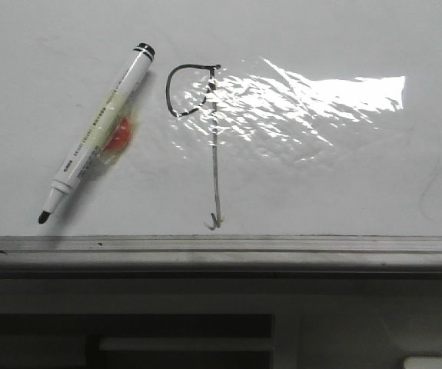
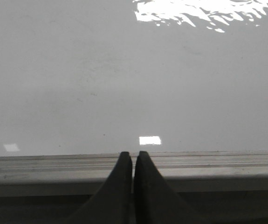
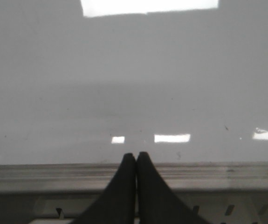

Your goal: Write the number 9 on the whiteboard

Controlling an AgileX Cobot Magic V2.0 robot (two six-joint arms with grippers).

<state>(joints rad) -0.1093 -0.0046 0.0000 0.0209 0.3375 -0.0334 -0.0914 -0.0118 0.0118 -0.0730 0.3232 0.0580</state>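
Seen from the front, the number 9 [image 1: 205, 138] stands drawn in thin black line near the middle of the whiteboard [image 1: 343, 184], its small loop at the top and its long stem ending in a tiny hook just above the grey rail [image 1: 221, 252]. A marker [image 1: 98, 131] lies tilted on the board to the left of the figure, cap off and tip pointing down-left, with an orange-red lump taped to its side. In the left wrist view, the left gripper [image 2: 133, 156] is pressed together and empty over the rail. In the right wrist view, the right gripper [image 3: 136, 156] is likewise closed tight, holding nothing, above the board's edge.
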